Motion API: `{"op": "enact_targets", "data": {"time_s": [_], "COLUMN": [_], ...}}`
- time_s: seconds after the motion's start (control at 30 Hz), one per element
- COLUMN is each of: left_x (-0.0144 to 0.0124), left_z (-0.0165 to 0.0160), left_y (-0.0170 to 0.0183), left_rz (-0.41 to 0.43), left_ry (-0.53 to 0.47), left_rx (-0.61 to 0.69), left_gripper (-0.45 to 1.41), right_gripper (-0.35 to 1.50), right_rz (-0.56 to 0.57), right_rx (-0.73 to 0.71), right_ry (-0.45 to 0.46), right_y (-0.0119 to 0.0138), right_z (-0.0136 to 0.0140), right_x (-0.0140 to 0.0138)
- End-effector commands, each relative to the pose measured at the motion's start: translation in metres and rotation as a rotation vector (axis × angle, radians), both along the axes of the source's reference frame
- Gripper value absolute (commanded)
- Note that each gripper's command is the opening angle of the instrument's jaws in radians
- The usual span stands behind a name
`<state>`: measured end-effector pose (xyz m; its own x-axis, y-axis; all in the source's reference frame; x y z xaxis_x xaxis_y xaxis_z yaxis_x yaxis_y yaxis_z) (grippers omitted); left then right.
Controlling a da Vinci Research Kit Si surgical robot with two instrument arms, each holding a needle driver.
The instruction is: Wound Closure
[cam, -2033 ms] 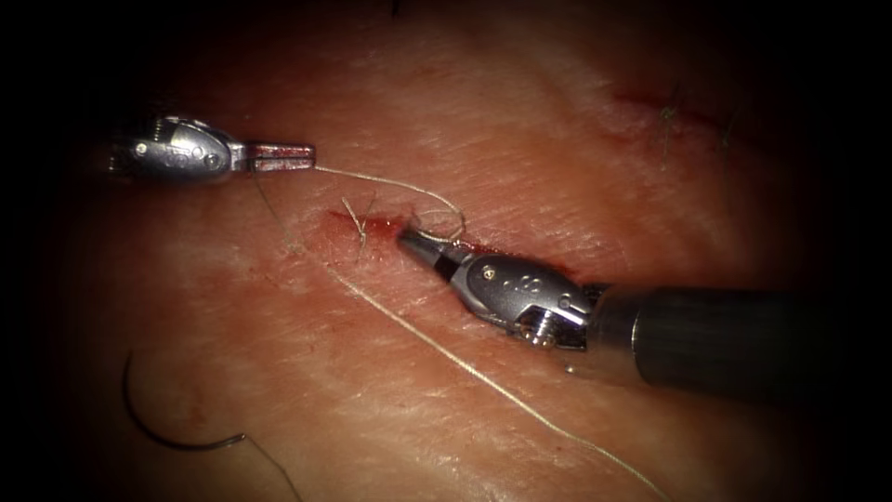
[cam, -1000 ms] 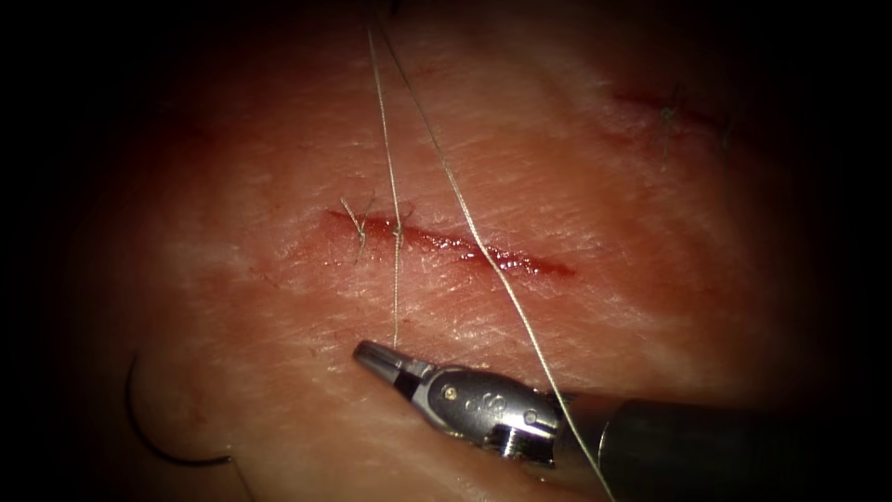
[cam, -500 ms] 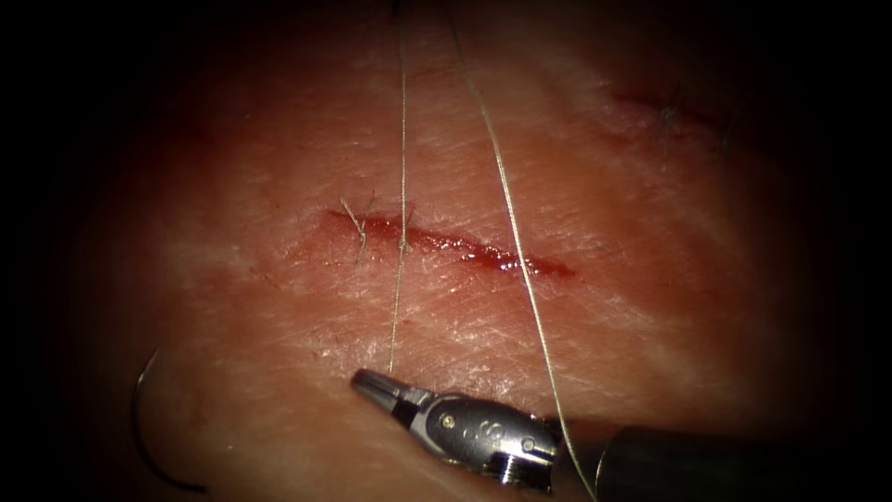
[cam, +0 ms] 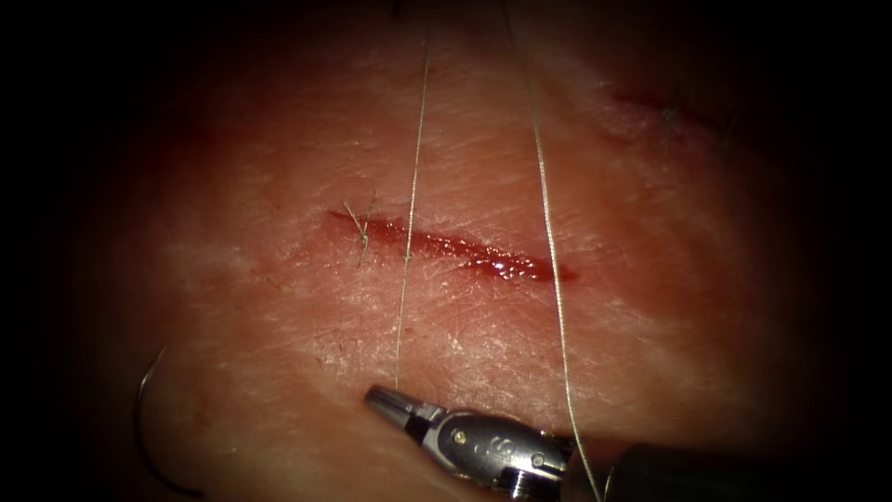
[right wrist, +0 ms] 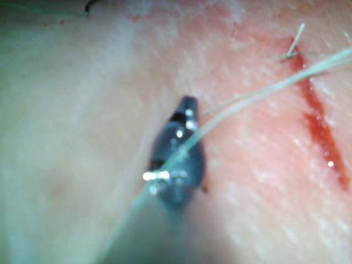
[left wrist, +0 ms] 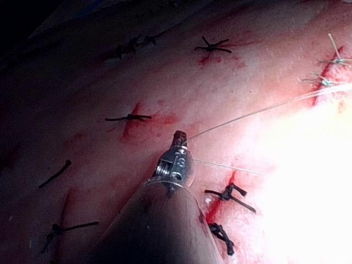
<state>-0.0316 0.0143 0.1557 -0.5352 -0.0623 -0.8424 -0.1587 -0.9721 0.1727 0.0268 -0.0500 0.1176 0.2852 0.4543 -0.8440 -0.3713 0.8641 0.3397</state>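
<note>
The cut (cam: pixel 451 246) runs across the tissue (cam: pixel 650 307) with red fluid in it. My right tool (cam: pixel 376 398) sits on the near side of the cut, jaws shut on the thread (cam: pixel 405 279). That strand rises taut from the jaws, crosses the cut and runs off upward. A second strand (cam: pixel 548 242) crosses the cut's right end. My left tool (left wrist: pixel 179 135) is shut on the thread (left wrist: pixel 242 116) above the tissue. The curved needle (cam: pixel 137 414) lies free on the tissue to the lower left of the cut, held by neither tool. My right tool (right wrist: pixel 188 103) has a strand lying over it.
An earlier stitch with short cut ends (cam: pixel 359 231) sits at the cut's left end. Another closed cut (cam: pixel 664 110) lies at the far right. Several older cuts tied with dark thread (left wrist: pixel 127 117) surround my left tool.
The tools drew apart: the left one went up out of the endoscope view, the right one pulled toward the near edge. The loop at the cut tightened, and both strands swung right.
</note>
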Motion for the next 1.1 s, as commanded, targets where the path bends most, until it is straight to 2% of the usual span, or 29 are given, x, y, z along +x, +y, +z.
{"op": "enact_targets", "data": {"time_s": [0.03, 0.43, 0.73, 0.93, 1.0, 1.03, 1.07, 1.1], "left_x": [-0.0005, -0.0013, -0.0014, -0.0016, -0.0018, -0.0018, -0.0018, -0.0018], "left_z": [0.0002, -0.0002, -0.0004, -0.0009, -0.0018, -0.0029, -0.0039, -0.0039], "left_y": [0.0008, 0.0025, 0.0030, 0.0009, -0.0005, -0.0017, -0.0024, -0.0024], "left_rz": [0.002, -0.012, -0.024, -0.001, 0.014, 0.022, 0.026, 0.026], "left_ry": [0.008, 0.061, 0.060, 0.027, 0.008, -0.008, -0.016, -0.016], "left_rx": [-0.013, -0.076, -0.083, -0.062, -0.046, -0.031, -0.022, -0.022], "left_gripper": [-0.45, -0.45, -0.45, -0.45, -0.45, -0.45, -0.45, -0.45], "right_gripper": [-0.35, -0.35, -0.35, -0.35, -0.35, -0.35, -0.01, -0.01], "right_rz": [-0.002, -0.027, -0.028, 0.051, 0.068, 0.079, 0.088, 0.088], "right_rx": [-0.001, -0.004, -0.003, -0.006, -0.005, -0.004, -0.006, -0.006], "right_ry": [0.002, 0.011, 0.012, 0.036, 0.048, 0.053, 0.047, 0.047], "right_y": [-0.0008, -0.0034, -0.0034, -0.0007, 0.0003, 0.0016, 0.0020, 0.0020], "right_z": [0.0007, -0.0009, -0.0012, -0.0027, -0.0038, -0.0052, -0.0057, -0.0057], "right_x": [0.0007, 0.0012, 0.0012, 0.0007, 0.0004, 0.0005, 0.0006, 0.0006]}}
